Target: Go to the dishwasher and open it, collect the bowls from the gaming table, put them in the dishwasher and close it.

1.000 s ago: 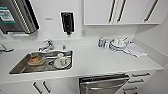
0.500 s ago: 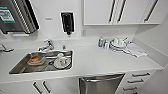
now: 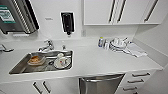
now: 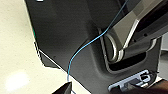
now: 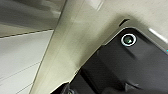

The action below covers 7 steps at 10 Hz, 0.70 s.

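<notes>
- One brushed stainless-steel dishwasher front (image 3: 102,84) low ahead, under white counter (image 3: 100,62), door shut.
- Long bar handle lying horizontal along top edge.
- Finger state of both grippers: cannot tell.

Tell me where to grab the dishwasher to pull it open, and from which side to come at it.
Take the dishwasher by the horizontal bar handle along its top edge, just under the countertop. Come at it from the front, since the drawers flank it on one side and a cabinet on the other. A claw would probably best close around the bar near its middle.
</notes>
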Motion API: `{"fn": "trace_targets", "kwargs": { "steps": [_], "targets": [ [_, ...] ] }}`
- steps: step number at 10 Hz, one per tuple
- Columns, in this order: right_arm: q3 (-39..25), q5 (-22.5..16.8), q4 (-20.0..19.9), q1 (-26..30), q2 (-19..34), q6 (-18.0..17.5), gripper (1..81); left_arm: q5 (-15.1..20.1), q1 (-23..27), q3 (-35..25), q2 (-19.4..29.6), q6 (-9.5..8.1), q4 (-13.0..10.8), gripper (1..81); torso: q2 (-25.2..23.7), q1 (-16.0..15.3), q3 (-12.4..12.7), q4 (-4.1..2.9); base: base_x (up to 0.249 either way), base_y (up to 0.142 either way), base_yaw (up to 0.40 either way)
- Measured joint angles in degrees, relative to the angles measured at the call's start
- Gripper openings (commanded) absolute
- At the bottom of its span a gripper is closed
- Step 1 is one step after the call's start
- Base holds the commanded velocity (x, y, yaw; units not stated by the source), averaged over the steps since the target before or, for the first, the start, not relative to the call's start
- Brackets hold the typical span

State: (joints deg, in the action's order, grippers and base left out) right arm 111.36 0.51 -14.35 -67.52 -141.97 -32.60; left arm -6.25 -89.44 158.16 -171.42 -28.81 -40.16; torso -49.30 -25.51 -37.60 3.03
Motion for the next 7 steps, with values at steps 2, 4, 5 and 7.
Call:
{"fn": "trace_targets", "kwargs": {
  "steps": [2, 4, 5, 7],
  "targets": [
    [10.7, 0.0, 9.1, -3.8, -3.6, 0.2, 81.1, 0.0, 0.3, 1.5, 0.0, 0.00, 0.9, 81.1, 0.0, 0.0, 0.0, 0.00, 0.000, 0.000, 0.000],
    [19.1, 0.8, 17.5, -8.2, -8.7, 0.5, 81.1, -0.2, 0.7, 1.6, 0.0, 0.00, 1.0, 81.1, 0.0, 0.0, 0.0, 0.00, 0.000, 0.000, 0.000],
    [22.8, 1.0, 21.1, -10.0, -11.2, 0.6, 81.1, -0.1, 0.7, 1.7, 0.0, 0.00, 1.0, 81.1, 0.0, 0.0, 0.0, 0.00, 0.000, 0.000, 0.000],
    [29.4, 1.4, 27.7, -12.3, -15.7, 0.7, 81.1, -0.1, 1.0, 1.7, 0.0, -0.02, 2.1, 81.1, 0.0, 0.0, 0.0, 0.00, 0.000, 0.000, 0.000]
  ]
}}
